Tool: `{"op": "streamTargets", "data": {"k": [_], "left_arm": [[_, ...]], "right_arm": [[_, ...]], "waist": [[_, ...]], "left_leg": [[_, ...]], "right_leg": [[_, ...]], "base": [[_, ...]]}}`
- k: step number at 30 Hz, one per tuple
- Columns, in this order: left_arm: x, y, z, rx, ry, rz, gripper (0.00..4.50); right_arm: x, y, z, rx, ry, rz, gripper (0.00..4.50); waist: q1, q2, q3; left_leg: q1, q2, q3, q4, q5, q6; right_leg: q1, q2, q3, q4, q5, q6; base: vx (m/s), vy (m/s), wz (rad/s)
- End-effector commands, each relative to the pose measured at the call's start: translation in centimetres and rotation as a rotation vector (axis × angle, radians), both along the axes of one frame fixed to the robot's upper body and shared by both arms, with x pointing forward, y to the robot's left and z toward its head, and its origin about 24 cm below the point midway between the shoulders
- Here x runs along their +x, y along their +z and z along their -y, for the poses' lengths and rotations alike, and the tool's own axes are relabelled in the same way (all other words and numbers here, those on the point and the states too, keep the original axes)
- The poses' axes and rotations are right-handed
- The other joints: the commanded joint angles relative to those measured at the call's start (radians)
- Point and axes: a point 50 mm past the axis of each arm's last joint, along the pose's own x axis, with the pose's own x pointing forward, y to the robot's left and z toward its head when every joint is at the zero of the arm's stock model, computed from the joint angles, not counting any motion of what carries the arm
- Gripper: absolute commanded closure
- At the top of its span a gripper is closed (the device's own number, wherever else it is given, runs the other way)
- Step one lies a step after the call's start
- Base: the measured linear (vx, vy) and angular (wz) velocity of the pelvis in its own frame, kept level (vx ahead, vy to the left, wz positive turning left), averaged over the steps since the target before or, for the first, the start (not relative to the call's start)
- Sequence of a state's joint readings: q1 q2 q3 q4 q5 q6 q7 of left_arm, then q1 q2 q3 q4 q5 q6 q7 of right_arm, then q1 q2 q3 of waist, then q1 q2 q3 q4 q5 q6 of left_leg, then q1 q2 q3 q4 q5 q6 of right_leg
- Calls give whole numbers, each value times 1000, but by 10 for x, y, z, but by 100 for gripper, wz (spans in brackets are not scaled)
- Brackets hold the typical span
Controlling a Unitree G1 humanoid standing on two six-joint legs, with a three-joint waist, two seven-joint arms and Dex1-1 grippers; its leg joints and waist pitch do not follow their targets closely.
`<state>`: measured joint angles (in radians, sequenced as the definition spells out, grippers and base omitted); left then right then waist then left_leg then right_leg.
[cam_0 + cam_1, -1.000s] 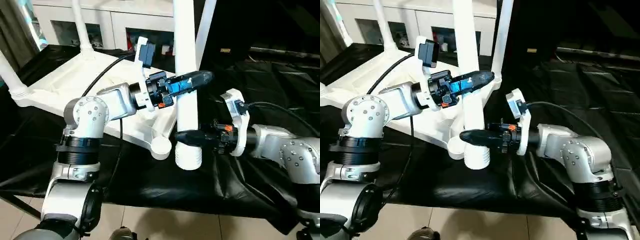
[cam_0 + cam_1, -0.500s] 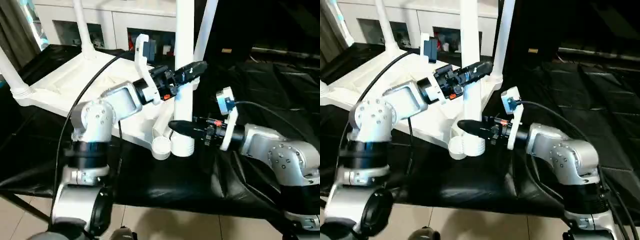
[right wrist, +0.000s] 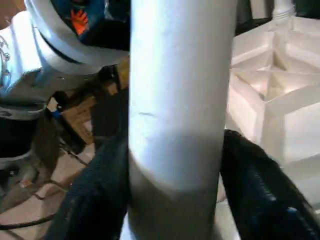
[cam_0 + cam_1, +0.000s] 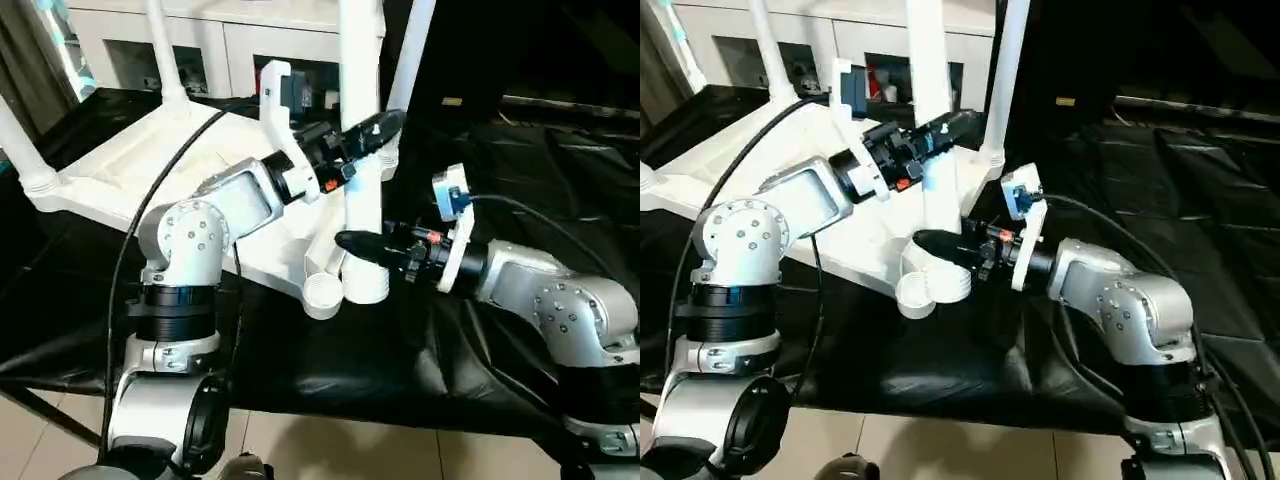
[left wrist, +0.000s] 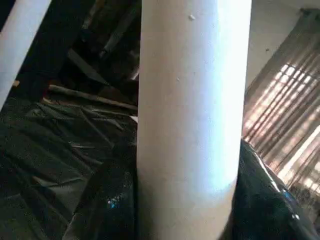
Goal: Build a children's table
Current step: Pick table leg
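The children's table's white tabletop lies upside down on black cloth, ribs showing in the right wrist view. Three legs stand upright in its corner sockets. A further white leg is held nearly upright, its ribbed lower end right beside the empty near corner socket. My left gripper is shut on the leg's middle, and its fingers hug the tube. My right gripper is shut on the leg lower down, with fingers on both sides.
A white glass-door cabinet stands behind the work surface. Crumpled black cloth covers the surface, whose front edge drops to a tiled floor. My left arm's black cable loops over the tabletop.
Both grippers have carried the leg left and back toward the tabletop. Its lower end has gone from out over the cloth to right beside the near corner socket.
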<state>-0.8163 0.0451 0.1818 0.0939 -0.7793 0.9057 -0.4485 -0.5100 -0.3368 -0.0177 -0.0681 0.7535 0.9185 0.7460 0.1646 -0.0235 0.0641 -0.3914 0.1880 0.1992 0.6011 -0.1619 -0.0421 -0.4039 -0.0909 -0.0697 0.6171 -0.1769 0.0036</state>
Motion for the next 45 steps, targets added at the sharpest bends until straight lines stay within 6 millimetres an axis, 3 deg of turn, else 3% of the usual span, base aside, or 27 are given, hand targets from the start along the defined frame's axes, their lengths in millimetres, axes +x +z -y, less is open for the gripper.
{"op": "streamTargets", "data": {"k": [1, 2, 5, 9, 12, 13, 20, 23, 26, 33, 34, 35, 36, 37, 40, 42, 45], "left_arm": [[-3, 7, 4, -44, -73, -6, 264], [-3, 8, 4, -90, -99, -30, 264], [0, 10, 2, -171, -130, -85, 264], [2, 9, 0, -220, -163, -118, 265], [2, 8, -1, -263, -193, -140, 265], [0, 9, -1, -291, -222, -150, 265], [-5, 10, -1, -318, -283, -154, 265], [-7, 10, -2, -312, -302, -133, 265], [-7, 11, -4, -298, -301, -118, 265], [-5, 13, -3, -261, -282, -87, 265], [1, 9, -1, -180, -190, -82, 209], [1, 9, -1, -180, -190, -82, 195], [1, 9, -1, -147, -170, -67, 195], [0, 9, -1, -120, -159, -49, 195], [7, 4, -3, 17, 33, -12, 151], [10, 0, -5, 29, 91, -29, 147], [13, -7, -6, 8, 184, -81, 142]], "right_arm": [[2, 12, 3, 77, 31, -31, 154], [3, 15, 4, 84, 48, -55, 139], [5, 18, 6, 69, 77, -94, 136], [5, 24, 9, 56, 118, -112, 136], [4, 26, 12, 38, 138, -122, 136], [2, 26, 13, 34, 150, -139, 136], [-2, 26, 14, 41, 187, -183, 136], [-4, 25, 12, 53, 215, -198, 164], [-6, 21, 8, 55, 221, -215, 195], [-3, 14, 8, 32, 151, -199, 246], [4, 12, 8, -3, 59, -135, 252], [4, 12, 8, -3, 59, -135, 254], [8, 11, 7, -28, 6, -107, 254], [11, 8, 6, -59, -45, -86, 255], [17, 0, 1, -134, -154, -38, 259], [18, -1, -1, -149, -178, -25, 259], [21, -6, -7, -215, -237, 24, 259]], "waist": [[-3, -7, -81], [-3, -12, -82], [1, -11, -83], [4, -11, -83], [5, -14, -85], [7, -21, -84], [10, -23, -82], [11, -22, -83], [11, -15, -83], [11, -15, -83], [11, -13, -84], [9, -14, -83], [9, -15, -83], [10, -5, -83], [3, -8, -83], [2, -3, -82], [0, -5, -82]], "left_leg": [[24, 35, -22, -66, -170, -34], [24, 34, -21, -65, -164, -33], [24, 33, -21, -63, -143, -33], [22, 34, -22, -65, -139, -38], [23, 35, -22, -64, -126, -40], [22, 33, -20, -63, -121, -35], [23, 37, -22, -66, -134, -47], [21, 36, -22, -66, -131, -52], [23, 37, -24, -67, -134, -58], [24, 37, -24, -70, -147, -71], [23, 39, -25, -70, -150, -75], [23, 38, -25, -71, -155, -79], [23, 39, -26, -73, -155, -85], [23, 41, -28, -74, -155, -94], [25, 39, -29, -76, -180, -108], [25, 39, -30, -77, -188, -111], [23, 37, -29, -76, -195, -113]], "right_leg": [[49, -59, 42, -69, -199, -158], [49, -57, 41, -67, -192, -164], [50, -55, 41, -64, -162, -175], [54, -57, 42, -66, -162, -152], [54, -57, 42, -62, -134, -156], [56, -59, 42, -61, -139, -159], [53, -62, 42, -66, -184, -142], [54, -62, 42, -66, -175, -136], [52, -61, 41, -64, -164, -137], [51, -61, 41, -66, -169, -131], [50, -64, 42, -68, -176, -120], [49, -63, 42, -68, -179, -117], [50, -64, 41, -67, -185, -111], [48, -65, 42, -67, -187, -105], [49, -61, 42, -69, -189, -85], [48, -60, 42, -69, -184, -92], [50, -59, 42, -68, -171, -100]], "base": [[0, 0, 0], [0, 0, 0], [0, 0, 0], [0, 0, 0], [0, 0, 0], [0, 0, 0], [0, 0, 0], [0, 0, 0], [0, 0, 0], [0, 0, 0], [0, 0, 0], [0, 0, 0], [0, 0, 0], [0, 0, 0], [0, 0, 0], [0, 0, 0], [0, 0, 0]]}}
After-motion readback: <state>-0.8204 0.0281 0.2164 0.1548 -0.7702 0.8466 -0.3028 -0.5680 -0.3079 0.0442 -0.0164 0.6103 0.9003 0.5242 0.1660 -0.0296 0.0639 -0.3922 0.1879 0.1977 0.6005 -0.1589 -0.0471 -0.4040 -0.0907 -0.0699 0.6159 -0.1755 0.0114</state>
